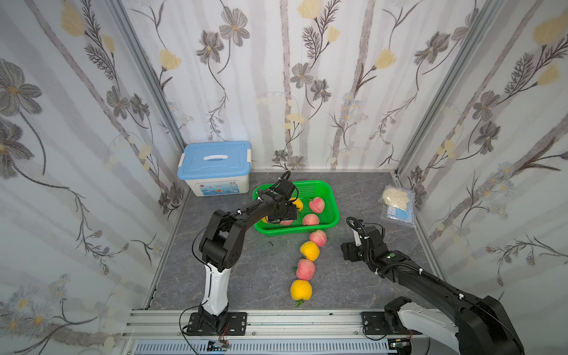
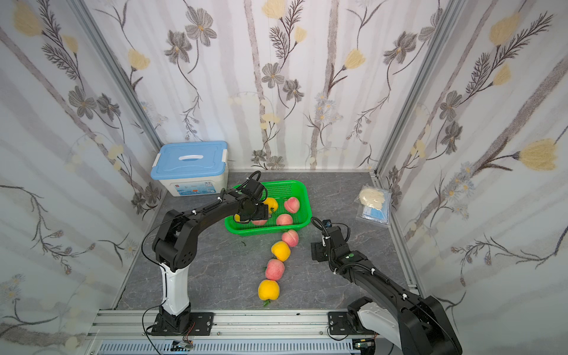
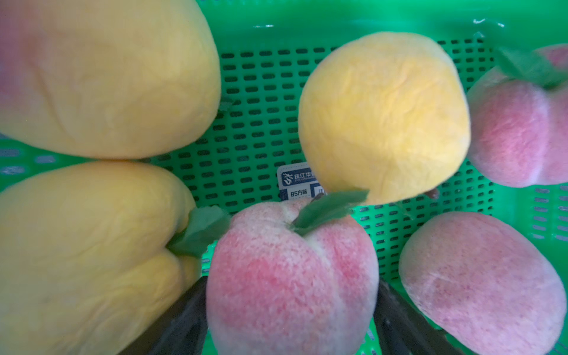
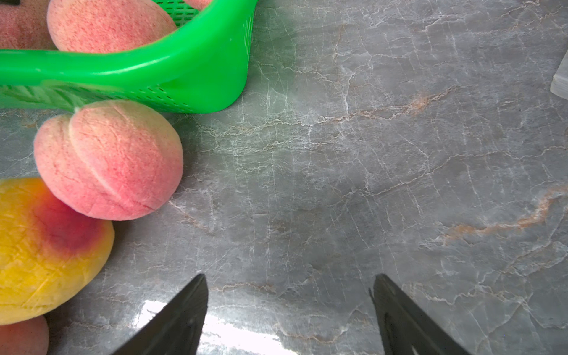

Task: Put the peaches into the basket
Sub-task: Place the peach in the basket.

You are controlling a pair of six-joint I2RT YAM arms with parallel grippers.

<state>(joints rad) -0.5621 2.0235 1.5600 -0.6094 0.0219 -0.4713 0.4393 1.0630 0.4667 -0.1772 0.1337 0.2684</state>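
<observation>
Placing step: the left gripper (image 3: pixel 291 279) is inside the green basket (image 1: pixel 295 230), its jaws flanking a pink peach (image 3: pixel 276 246); I cannot tell whether they grip it. The right gripper (image 4: pixel 289 275) is wide and empty near four loose peaches (image 1: pixel 309 250) on the table (image 4: pixel 368 153). Next: let go, lift clear.

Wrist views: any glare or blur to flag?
Left wrist view: the nearest yellow peach is soft, the label sharp. Right wrist view: blown-out glare on the table by the right gripper, and a green cast on the table beside the basket.
</observation>
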